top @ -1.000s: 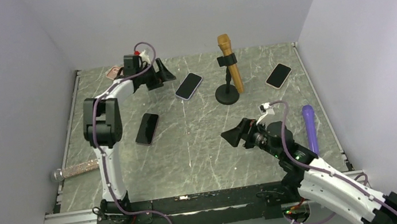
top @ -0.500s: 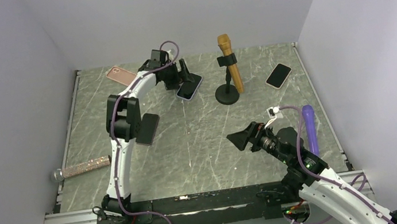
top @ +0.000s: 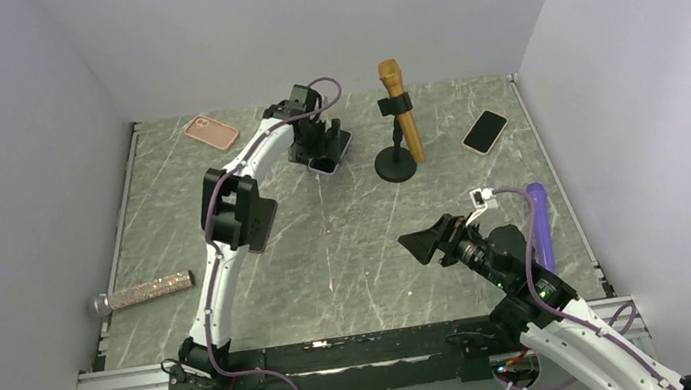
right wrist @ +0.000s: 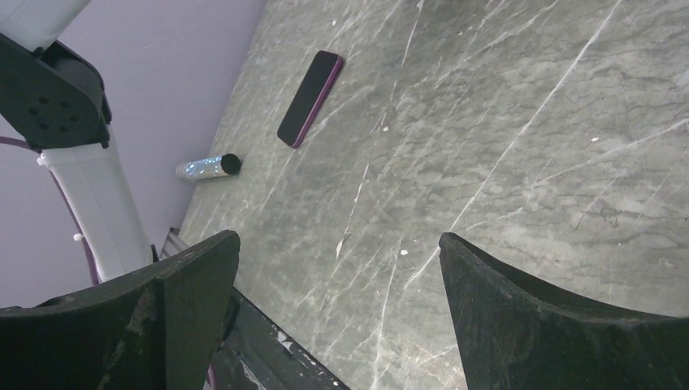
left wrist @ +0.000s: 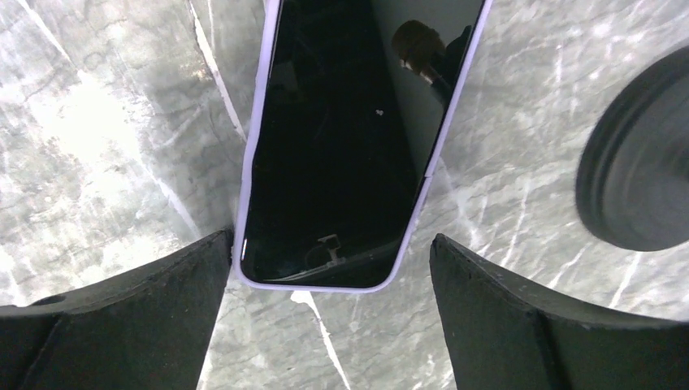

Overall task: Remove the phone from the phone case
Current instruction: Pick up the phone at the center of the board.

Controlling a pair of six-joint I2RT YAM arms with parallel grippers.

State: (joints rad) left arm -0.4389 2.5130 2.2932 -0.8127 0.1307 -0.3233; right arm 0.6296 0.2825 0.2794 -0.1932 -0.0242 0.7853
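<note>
**Left jaws straddle the cased phone**

The phone (left wrist: 357, 138) lies screen up in its lilac phone case (left wrist: 325, 286) at the far middle of the table (top: 348, 245), its long axis running near-left to far-right. The left wrist view shows the left gripper (left wrist: 331, 244) spread wide around its near end, gripping nothing. Overhead, that gripper hides most of it. The right gripper (right wrist: 337, 244) gapes empty

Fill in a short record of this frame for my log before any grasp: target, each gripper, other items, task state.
target: phone in lilac case, flat on the table, screen up
left gripper: open, fingers on either side of the phone's end
right gripper: open, over bare table, holding nothing
other phones: pink phone; magenta-cased phone; far-right phone
other items: gold microphone on a stand; purple microphone; glitter tube
task state: phone not yet out of its case
</note>
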